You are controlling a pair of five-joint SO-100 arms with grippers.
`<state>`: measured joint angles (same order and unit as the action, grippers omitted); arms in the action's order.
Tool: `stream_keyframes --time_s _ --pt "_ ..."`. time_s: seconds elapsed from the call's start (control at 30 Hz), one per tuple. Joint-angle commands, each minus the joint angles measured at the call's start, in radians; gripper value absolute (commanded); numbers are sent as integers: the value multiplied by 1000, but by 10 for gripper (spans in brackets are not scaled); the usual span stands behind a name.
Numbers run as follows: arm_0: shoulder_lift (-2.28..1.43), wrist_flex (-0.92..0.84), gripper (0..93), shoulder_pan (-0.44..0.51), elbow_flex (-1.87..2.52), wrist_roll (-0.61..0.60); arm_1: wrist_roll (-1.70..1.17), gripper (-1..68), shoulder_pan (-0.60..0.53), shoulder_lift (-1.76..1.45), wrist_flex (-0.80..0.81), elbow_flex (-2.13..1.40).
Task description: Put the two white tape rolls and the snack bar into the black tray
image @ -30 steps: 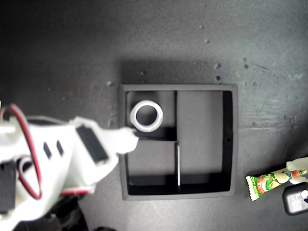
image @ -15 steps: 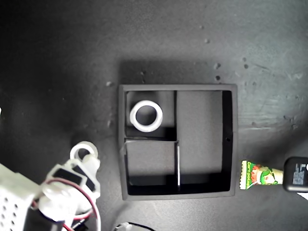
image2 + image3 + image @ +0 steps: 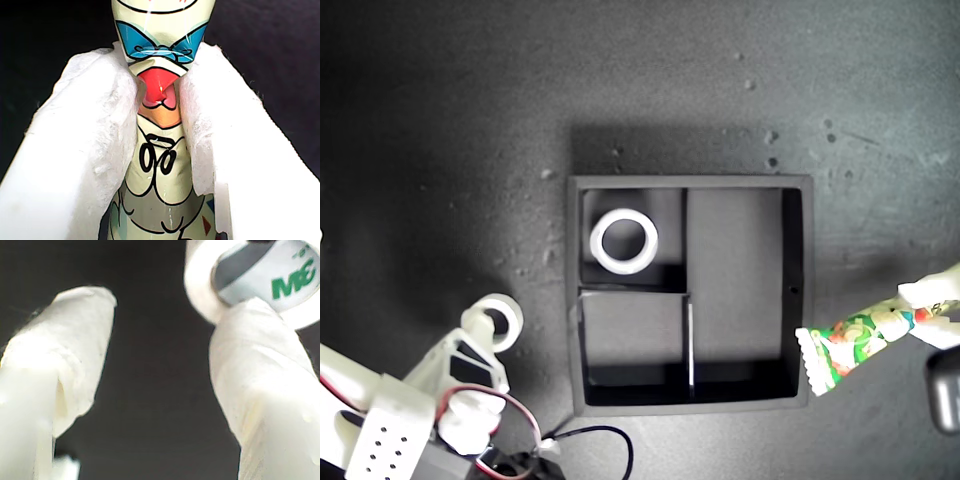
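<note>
So my first gripper [image 3: 159,95] has its pads clamped on the snack bar [image 3: 847,345] at the exterior view's right edge. The bar's long axis tilts, crimped end pointing down-left, touching the black tray [image 3: 798,300] at its lower right corner. My second gripper [image 3: 160,355], lower left in the exterior view, is spread open beside the loose tape roll [image 3: 497,318]. The other tape roll [image 3: 624,241] is in the tray's upper left compartment.

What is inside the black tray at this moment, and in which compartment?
One white tape roll lies flat in a small compartment of the black tray, at the exterior view's upper left. The other small compartment and the long one look bare. The dark strips of floor along the walls cannot be checked.
</note>
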<state>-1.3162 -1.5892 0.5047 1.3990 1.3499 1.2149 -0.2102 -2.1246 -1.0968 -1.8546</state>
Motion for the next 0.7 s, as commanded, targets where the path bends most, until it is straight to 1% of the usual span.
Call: stream_keyframes --time_s 0.0,0.1,0.17,0.23,0.37,0.53,0.67 --pt "-77 74 154 15 58 29 -403 -6 18 17 -14 129" --pt "-117 164 154 8 138 44 -584 -6 -3 121 -31 212" --pt "-130 207 154 3 172 44 -652 -6 -11 229 -51 278" --pt "-135 238 154 0 193 44 -689 -5 -11 333 -71 339" --pt "-140 299 154 -9 233 49 -719 -5 -3 538 -166 502" --pt "-170 305 144 -12 232 54 -769 -5 9 735 -314 730" --pt "-221 236 141 -20 206 41 -790 -5 20 750 -325 758"
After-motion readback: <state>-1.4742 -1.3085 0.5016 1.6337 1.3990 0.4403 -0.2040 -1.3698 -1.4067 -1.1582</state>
